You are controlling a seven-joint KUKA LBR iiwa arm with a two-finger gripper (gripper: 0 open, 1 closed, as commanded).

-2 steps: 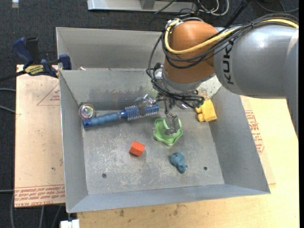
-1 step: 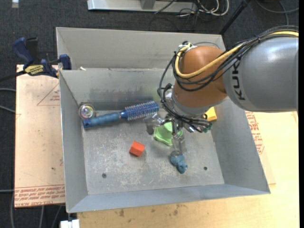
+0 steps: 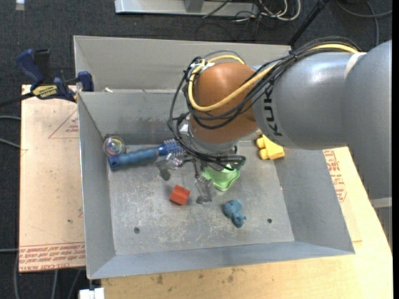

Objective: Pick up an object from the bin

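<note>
At 9 o'clock in the bin lies a clear ball, just beside a blue tool that points toward the centre. The jaws stand wide apart at the centre, gripping nothing. A red block lies on the floor at their 6 o'clock, near both tips. A green piece sits at their 3 o'clock, a grey-blue figure at 5 o'clock, and a yellow piece at 2 o'clock.

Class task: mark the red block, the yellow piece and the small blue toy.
red block (image 3: 179, 195), camera view, top face.
yellow piece (image 3: 270, 149), camera view, its middle.
small blue toy (image 3: 235, 212), camera view, its body.
</note>
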